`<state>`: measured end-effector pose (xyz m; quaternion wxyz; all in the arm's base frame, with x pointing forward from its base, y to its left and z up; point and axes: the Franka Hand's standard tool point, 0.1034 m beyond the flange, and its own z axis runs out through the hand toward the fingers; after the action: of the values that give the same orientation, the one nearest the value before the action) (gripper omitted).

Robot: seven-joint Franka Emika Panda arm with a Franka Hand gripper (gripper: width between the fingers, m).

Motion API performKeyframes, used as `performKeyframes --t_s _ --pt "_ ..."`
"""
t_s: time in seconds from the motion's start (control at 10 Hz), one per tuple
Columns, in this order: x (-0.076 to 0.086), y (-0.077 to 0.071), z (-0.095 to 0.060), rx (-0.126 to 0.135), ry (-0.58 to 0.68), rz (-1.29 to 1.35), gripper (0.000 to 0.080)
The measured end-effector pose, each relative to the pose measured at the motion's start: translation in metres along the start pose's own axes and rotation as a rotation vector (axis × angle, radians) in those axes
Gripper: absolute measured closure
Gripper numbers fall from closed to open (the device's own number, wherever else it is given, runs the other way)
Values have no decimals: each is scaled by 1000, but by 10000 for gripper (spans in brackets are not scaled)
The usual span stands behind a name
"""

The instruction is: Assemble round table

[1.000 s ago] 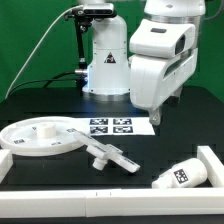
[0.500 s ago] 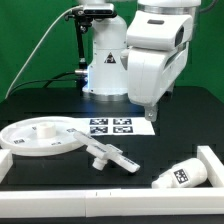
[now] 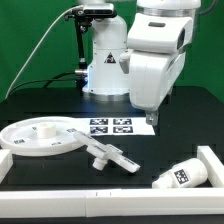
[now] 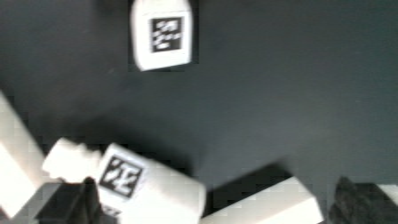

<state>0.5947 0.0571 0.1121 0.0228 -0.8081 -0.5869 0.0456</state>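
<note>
The black bench [image 3: 175, 140] carries the marker board [image 3: 110, 126] near its middle. The white arm [image 3: 150, 60] rises behind that board, leaning over its edge on the exterior view's right. The round disc [image 3: 40, 138] lies flat just beside the board on the exterior view's left. The flat base piece [image 3: 112, 156] lies in front of the board, nearer the camera, one end by the disc's rim. The short leg [image 3: 183, 177] lies on its side, well apart from the board toward the exterior view's right. The end effector [image 3: 150, 117] hovers above the board's right corner, jaws spread wide and empty.
</note>
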Motion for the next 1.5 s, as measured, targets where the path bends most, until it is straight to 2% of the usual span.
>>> performKeyframes --t_s 0.1,0.6,0.7,0.8,1.1,1.3,1.5 --pt "7 10 -1 -16 2 -34 150" --pt "4 7 2 -10 1 -21 150" --pt "7 12 1 -42 25 71 150" --pt "9 13 1 -44 41 191 150" --pt "16 18 0 1 107 519 150" --pt "18 17 0 10 107 662 150" --pt "18 17 1 11 106 687 150"
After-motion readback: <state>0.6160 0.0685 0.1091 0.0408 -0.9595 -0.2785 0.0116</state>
